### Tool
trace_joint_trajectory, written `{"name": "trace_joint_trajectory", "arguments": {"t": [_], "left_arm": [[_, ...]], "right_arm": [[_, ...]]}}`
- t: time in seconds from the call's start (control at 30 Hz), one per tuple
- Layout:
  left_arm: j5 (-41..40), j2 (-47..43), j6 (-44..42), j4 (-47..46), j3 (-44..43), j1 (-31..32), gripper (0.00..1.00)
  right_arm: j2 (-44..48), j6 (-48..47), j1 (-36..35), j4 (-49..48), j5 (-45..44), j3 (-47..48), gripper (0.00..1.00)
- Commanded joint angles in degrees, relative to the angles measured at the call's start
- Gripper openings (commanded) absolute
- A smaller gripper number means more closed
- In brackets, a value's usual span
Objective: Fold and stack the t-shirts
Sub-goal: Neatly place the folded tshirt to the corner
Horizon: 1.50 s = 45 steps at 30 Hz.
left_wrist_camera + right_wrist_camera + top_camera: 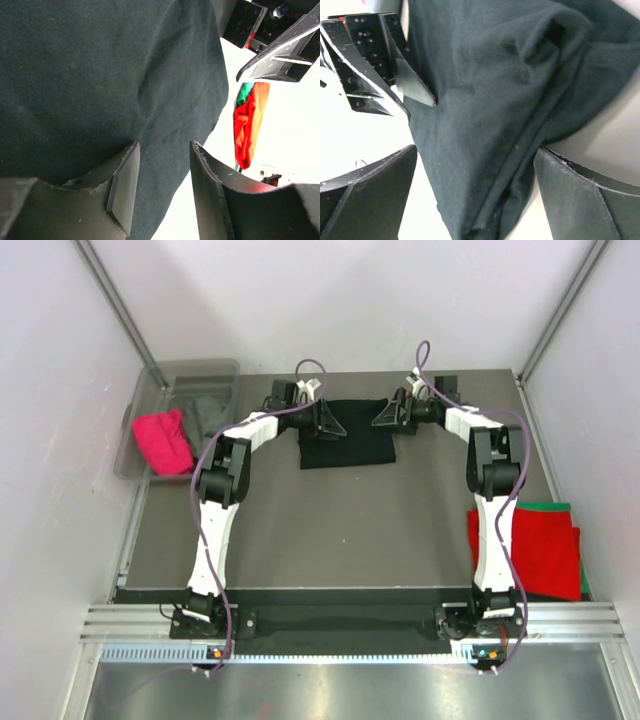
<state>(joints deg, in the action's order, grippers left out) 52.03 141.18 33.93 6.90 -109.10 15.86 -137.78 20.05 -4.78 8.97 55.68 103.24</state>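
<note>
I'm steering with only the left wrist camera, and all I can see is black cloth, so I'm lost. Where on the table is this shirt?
Observer: The black t-shirt lies folded at the far middle of the table.
Operator: Are there more shirts to do?
Observer: Yes. A pink t-shirt and a grey t-shirt sit in the plastic tub at the far left corner.
Operator: Is the other arm grabbing my shirt?
Observer: No. The right gripper is wide open over the shirt's folded edge.
</note>
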Motion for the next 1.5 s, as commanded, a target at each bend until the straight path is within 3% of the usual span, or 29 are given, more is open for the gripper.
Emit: {"name": "trace_joint_trajectory", "arguments": {"t": [0.0, 0.13, 0.47, 0.6, 0.7, 0.93, 1.07, 1.27, 1.47], "left_arm": [[0.7, 1.29, -0.53, -1.71, -2.17, 0.23, 0.49], [0.35, 1.37, -1.06, -1.27, -2.43, 0.14, 0.49], [-0.35, 0.59, -3.08, 0.49, -3.05, 0.75, 0.48], [-1.14, -1.17, -5.01, 2.42, -3.05, 0.75, 0.48], [-2.54, -4.5, -8.35, 5.75, -2.96, 0.84, 0.48], [-10.26, -19.33, -17.65, 15.15, 0.63, -0.3, 0.5], [-23.69, -27.88, -23.64, 20.69, 2.57, -0.3, 0.51], [-25.93, -37.64, -24.79, 21.59, 6.17, -1.0, 0.52], [-27.77, -44.06, -25.14, 20.61, 9.17, -1.09, 0.54]], "right_arm": [[-3.81, 2.61, -1.9, -0.35, -0.14, -0.06, 0.96], [-4.17, 7.1, -2.52, -5.1, 1.18, -2.08, 0.81], [-7.41, 11.15, -4.62, -8.45, 4.0, -1.03, 0.59], [-8.21, 11.41, -5.51, -10.1, 5.84, 0.12, 0.33], [-7.25, 9.58, -5.51, -9.16, 5.24, 0.73, 0.0], [0.91, -5.71, -5.33, 6.13, 1.54, 1.44, 0.0], [10.57, -15.36, -5.33, 16.99, 0.04, -2.6, 0.0], [26.29, -24.27, -5.42, 26.26, -3.99, -18.75, 0.0], [43.78, -31.91, -4.98, 32.24, -14.18, -35.55, 0.0]]}}
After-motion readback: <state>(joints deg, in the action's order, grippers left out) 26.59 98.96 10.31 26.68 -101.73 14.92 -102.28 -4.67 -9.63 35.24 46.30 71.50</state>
